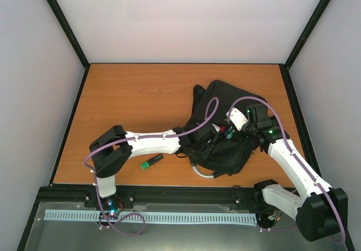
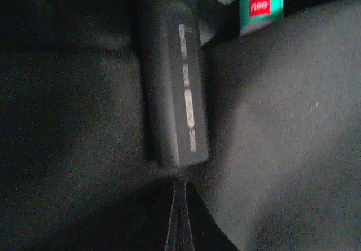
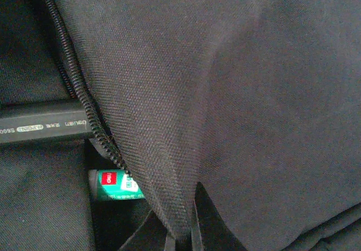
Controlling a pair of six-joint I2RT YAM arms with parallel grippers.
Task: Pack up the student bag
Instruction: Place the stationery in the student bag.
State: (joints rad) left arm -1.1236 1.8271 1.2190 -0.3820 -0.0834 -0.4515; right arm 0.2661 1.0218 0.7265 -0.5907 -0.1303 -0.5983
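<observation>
Squinting at the overhead shot, both grippers are buried in the crumpled student bag (image 1: 225, 144), which sits right of centre on the wooden table (image 1: 130, 93) between plain white walls (image 1: 186, 20). Up close it's mostly dark fabric. The left gripper (image 2: 178, 217) has its fingers pressed together below a black marker (image 2: 180, 93), and the right gripper (image 3: 183, 237) is pinching the bag's fabric by the zipper (image 3: 73, 76).
</observation>
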